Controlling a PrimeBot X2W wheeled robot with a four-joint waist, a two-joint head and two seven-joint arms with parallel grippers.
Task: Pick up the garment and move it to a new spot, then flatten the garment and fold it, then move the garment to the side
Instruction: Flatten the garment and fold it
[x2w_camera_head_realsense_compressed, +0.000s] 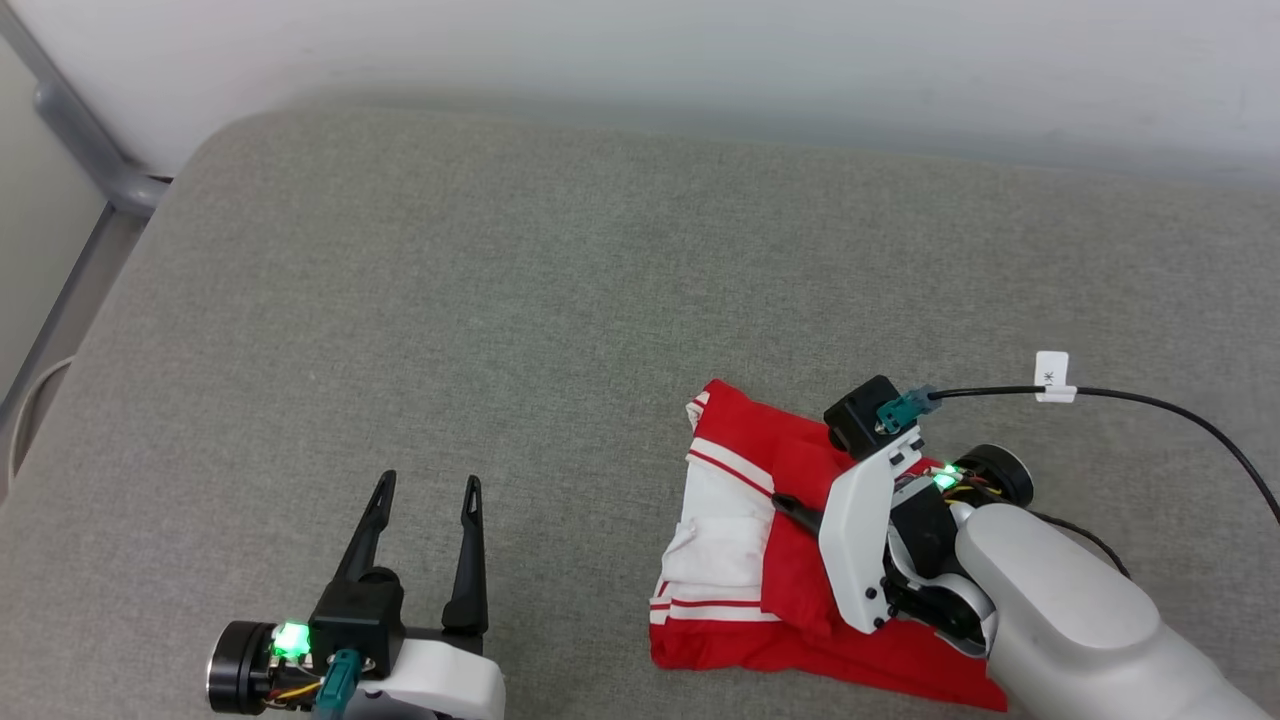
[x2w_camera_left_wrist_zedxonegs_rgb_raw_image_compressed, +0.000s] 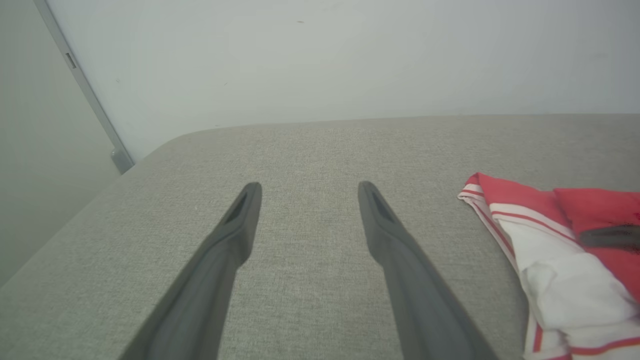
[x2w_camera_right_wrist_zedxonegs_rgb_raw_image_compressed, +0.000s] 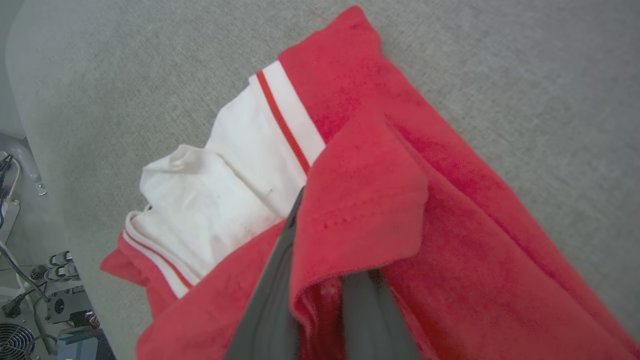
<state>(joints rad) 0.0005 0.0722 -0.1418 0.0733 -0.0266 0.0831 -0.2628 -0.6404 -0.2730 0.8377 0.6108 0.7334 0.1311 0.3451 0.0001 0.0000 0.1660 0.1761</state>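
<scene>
right tool (x2w_camera_head_realsense_compressed: 792, 510) pinching red fold of garment (x2w_camera_head_realsense_compressed: 730, 530); left tool (x2w_camera_head_realsense_compressed: 428, 483) spread, apart, left of garment.

Open grey cushion (x2w_camera_head_realsense_compressed: 500, 300) left of the folded garment (x2w_camera_head_realsense_compressed: 740, 520), wall (x2w_camera_head_realsense_compressed: 700, 40) behind

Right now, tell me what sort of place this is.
Likely a robot test room: a grey fabric-padded worktop against a bare white wall, with cables and a fan unit on the floor beside it.
</scene>
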